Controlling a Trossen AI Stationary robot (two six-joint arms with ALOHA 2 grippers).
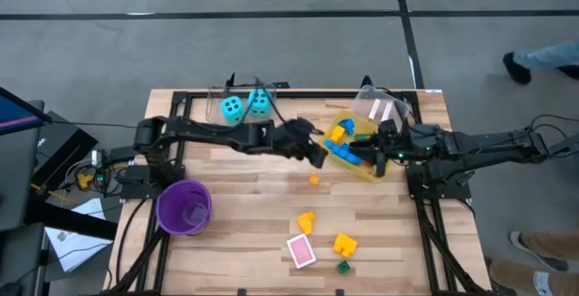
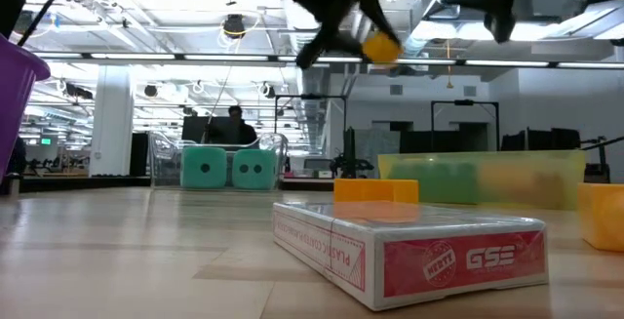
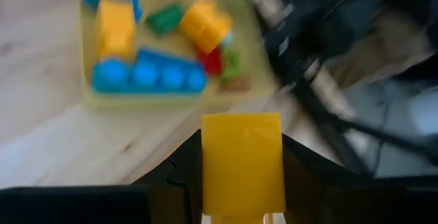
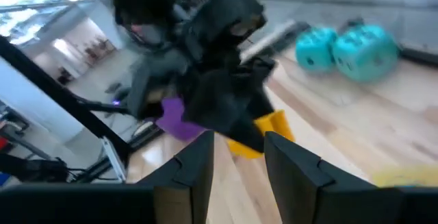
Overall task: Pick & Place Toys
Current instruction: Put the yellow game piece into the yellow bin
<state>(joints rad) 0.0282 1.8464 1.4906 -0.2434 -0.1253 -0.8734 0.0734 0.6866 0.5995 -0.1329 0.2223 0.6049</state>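
The left gripper (image 3: pixel 241 183) is closed on a small yellow plastic brick (image 3: pixel 241 161) and holds it up in the air, just beside the see-through yellow plastic bin (image 1: pixel 378 171). So this toy looks almost ready to drop in.

Some of the job is done. The bin already has a pile of bricks in it: a long blue one (image 3: pixel 147 77), yellow ones, a green one, an orange one and a bit of red.

Some toys are left on the wooden table (image 1: pixel 244 233): a tiny orange brick (image 1: pixel 314 179), two more yellow bricks (image 1: pixel 306 222), a little green brick (image 1: pixel 344 266) and a pink box of cards (image 1: pixel 301 252).

Two big blue-green dice with black dots (image 1: pixel 245 107) sit in a clear box at the back. The purple plastic cup (image 1: pixel 185 207) stands near the front.

The right gripper (image 4: pixel 236 159) waits over the bin with its fingers a little apart, holding nothing.
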